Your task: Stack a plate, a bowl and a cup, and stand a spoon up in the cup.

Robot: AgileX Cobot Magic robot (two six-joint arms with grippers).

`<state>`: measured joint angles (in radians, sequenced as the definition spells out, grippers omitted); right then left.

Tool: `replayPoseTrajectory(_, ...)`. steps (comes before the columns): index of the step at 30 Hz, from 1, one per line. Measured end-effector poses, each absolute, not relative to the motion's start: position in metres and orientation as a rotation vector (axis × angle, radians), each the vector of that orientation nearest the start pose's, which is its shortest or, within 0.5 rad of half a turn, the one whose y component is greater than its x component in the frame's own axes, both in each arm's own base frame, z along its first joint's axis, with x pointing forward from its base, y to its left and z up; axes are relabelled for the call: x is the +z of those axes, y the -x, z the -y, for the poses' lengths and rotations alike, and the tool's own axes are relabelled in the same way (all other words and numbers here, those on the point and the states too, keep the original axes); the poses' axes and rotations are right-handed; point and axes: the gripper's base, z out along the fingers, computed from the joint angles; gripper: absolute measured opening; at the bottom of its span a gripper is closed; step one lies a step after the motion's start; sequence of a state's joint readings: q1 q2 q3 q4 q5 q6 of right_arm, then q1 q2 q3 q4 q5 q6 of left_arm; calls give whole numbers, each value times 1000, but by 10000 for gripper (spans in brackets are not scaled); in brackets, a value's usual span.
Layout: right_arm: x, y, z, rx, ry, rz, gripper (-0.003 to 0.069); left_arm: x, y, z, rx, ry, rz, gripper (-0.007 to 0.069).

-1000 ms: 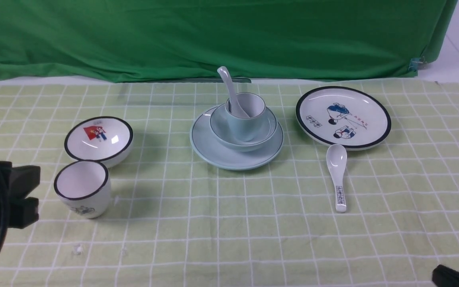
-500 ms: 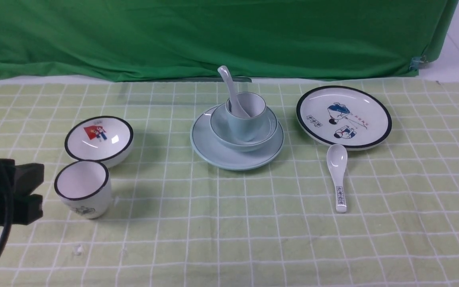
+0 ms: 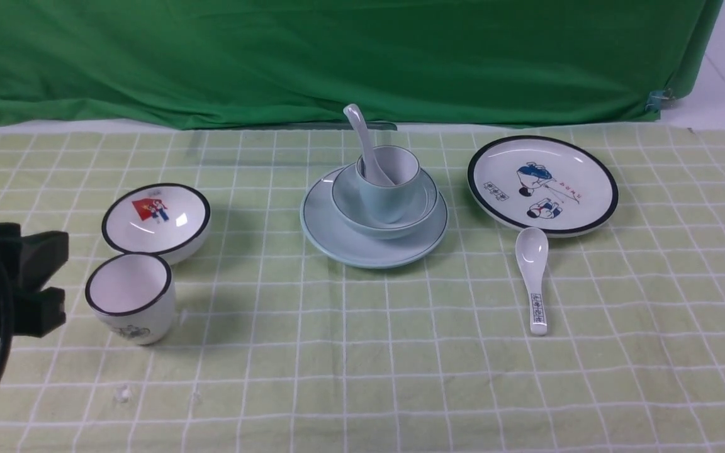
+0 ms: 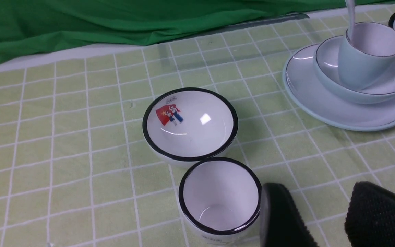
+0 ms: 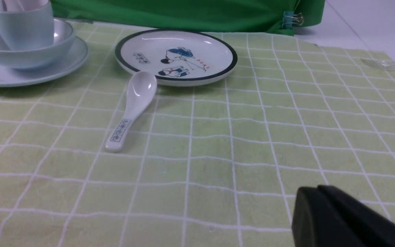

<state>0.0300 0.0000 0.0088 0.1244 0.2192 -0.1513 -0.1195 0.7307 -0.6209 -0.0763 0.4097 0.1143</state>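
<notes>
At the table's middle the pale blue-green plate (image 3: 337,245) carries the bowl (image 3: 353,217), and the cup (image 3: 381,201) sits in the bowl. The plain spoon (image 3: 362,138) stands in the cup, its handle leaning up to the left. My left gripper (image 3: 63,286) is at the left edge, open and empty, just beside a white black-rimmed cup (image 4: 218,195); its fingers (image 4: 279,216) hold nothing. My right gripper (image 5: 315,192) shows only in the right wrist view, shut on nothing, low over the cloth at the near right.
A white black-rimmed bowl (image 3: 156,220) with a red picture stands behind the white cup (image 3: 129,302) on the left. A cartoon plate (image 3: 589,176) and a marked white spoon (image 3: 533,277) lie to the right. A green curtain (image 3: 337,56) closes the back.
My left gripper has shifted slightly upward in the front view, staying open. The dark tip of the right arm has left the lower right corner. The stack has not moved.
</notes>
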Motion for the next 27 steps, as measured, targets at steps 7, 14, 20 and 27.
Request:
replayPoseTrajectory(7,190,-56,-4,23,71,-1708,13,322,-139,20,-83,-187,-1955,241)
replayPoseTrajectory(14,190,-56,-4,23,71,-1708,20,322,-88,3,76,-147,-1737,242)
replayPoseTrajectory(20,190,-56,-4,24,70,-1708,36,261,-63,2,50,-120,-1698,218)
replayPoseTrajectory(27,190,-56,-4,24,70,-1708,50,202,-57,3,4,-74,-1615,33)
